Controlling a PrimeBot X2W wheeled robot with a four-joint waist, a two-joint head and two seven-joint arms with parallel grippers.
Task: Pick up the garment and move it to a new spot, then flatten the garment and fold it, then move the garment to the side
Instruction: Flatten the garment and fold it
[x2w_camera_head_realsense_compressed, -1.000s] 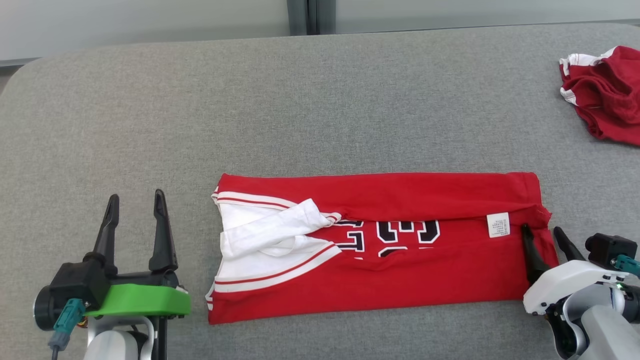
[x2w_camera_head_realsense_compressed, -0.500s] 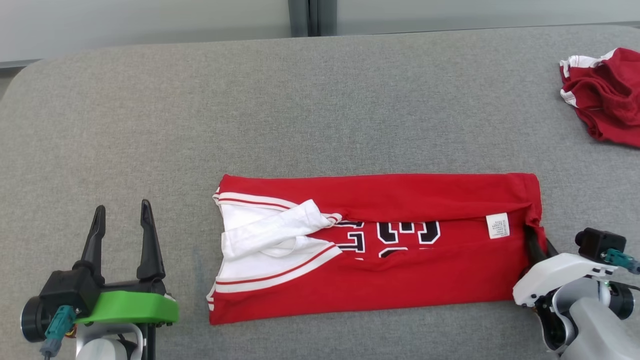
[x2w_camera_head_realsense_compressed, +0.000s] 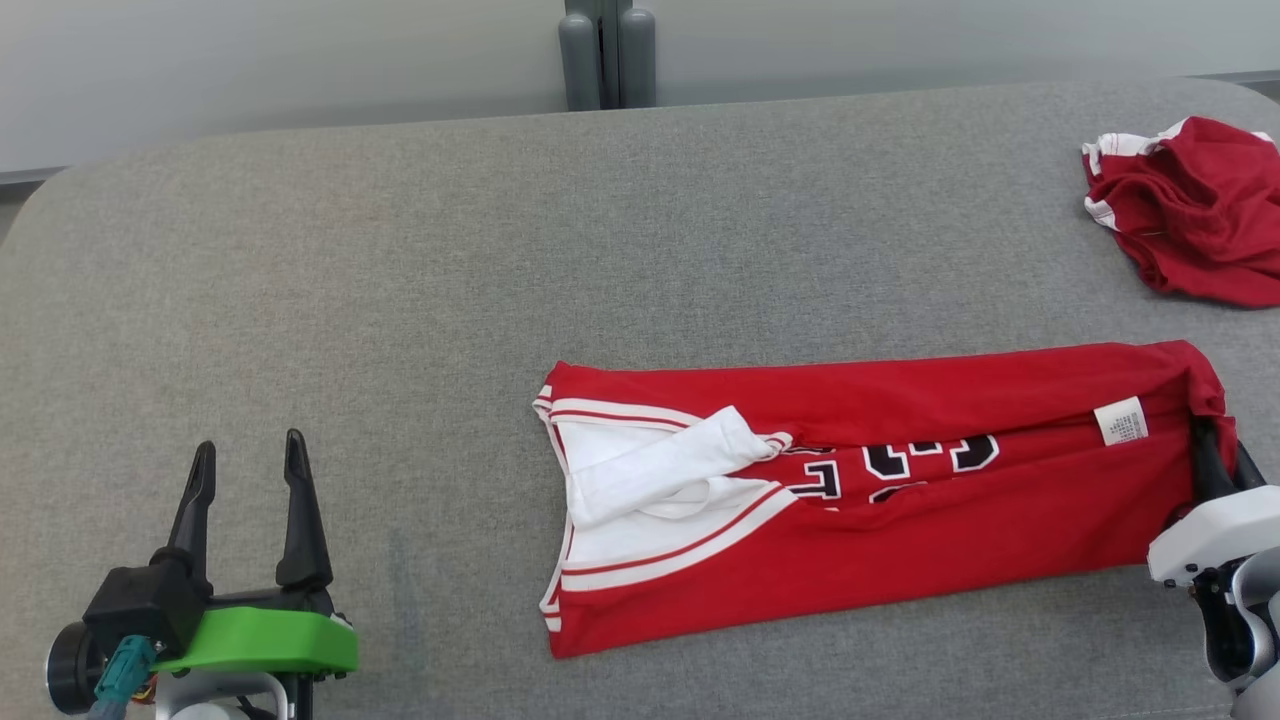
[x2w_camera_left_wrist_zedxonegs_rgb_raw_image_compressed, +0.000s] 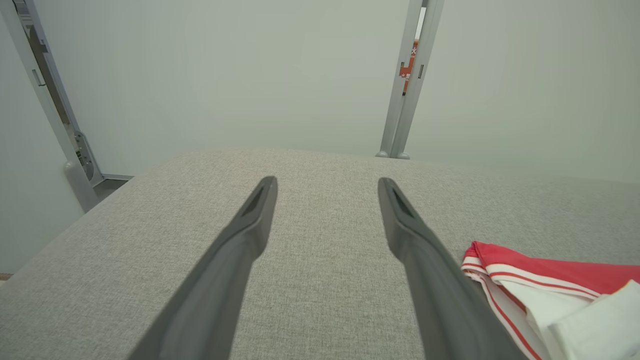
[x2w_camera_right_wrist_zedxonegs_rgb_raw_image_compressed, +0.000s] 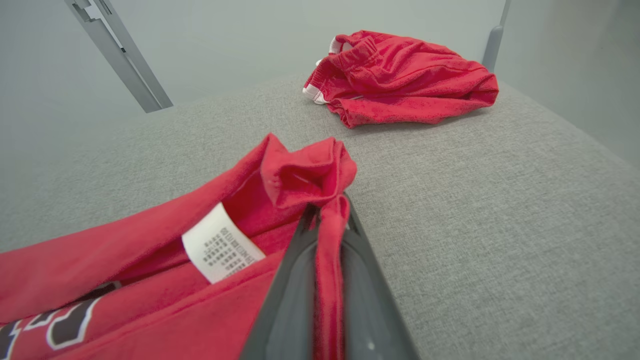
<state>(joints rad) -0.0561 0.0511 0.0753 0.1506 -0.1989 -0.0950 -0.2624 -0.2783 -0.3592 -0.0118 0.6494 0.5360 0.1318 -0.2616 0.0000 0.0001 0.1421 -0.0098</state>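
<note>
The garment (x2w_camera_head_realsense_compressed: 900, 520) is a red jersey with white trim and black lettering, folded into a long band across the grey table, right of centre. My right gripper (x2w_camera_head_realsense_compressed: 1218, 448) is shut on its right end, just past the white care label (x2w_camera_head_realsense_compressed: 1120, 420). In the right wrist view, red cloth (x2w_camera_right_wrist_zedxonegs_rgb_raw_image_compressed: 150, 280) is pinched between the closed fingers of the right gripper (x2w_camera_right_wrist_zedxonegs_rgb_raw_image_compressed: 330, 210) and bunches above the tips. My left gripper (x2w_camera_head_realsense_compressed: 249, 445) stands open at the lower left, well apart from the jersey. In the left wrist view, the left gripper (x2w_camera_left_wrist_zedxonegs_rgb_raw_image_compressed: 327, 182) holds nothing, and the jersey's striped end (x2w_camera_left_wrist_zedxonegs_rgb_raw_image_compressed: 550, 270) lies to its right.
A second crumpled red garment (x2w_camera_head_realsense_compressed: 1190, 210) lies at the table's far right corner, also in the right wrist view (x2w_camera_right_wrist_zedxonegs_rgb_raw_image_compressed: 400, 75). The grey padded table (x2w_camera_head_realsense_compressed: 400, 300) has a rounded far-left corner. A grey post (x2w_camera_head_realsense_compressed: 600, 60) stands behind its back edge.
My right gripper shut on the jersey's right end and dragged the jersey to the right. The left gripper drew back slightly, still open. The head view shifted a little.
</note>
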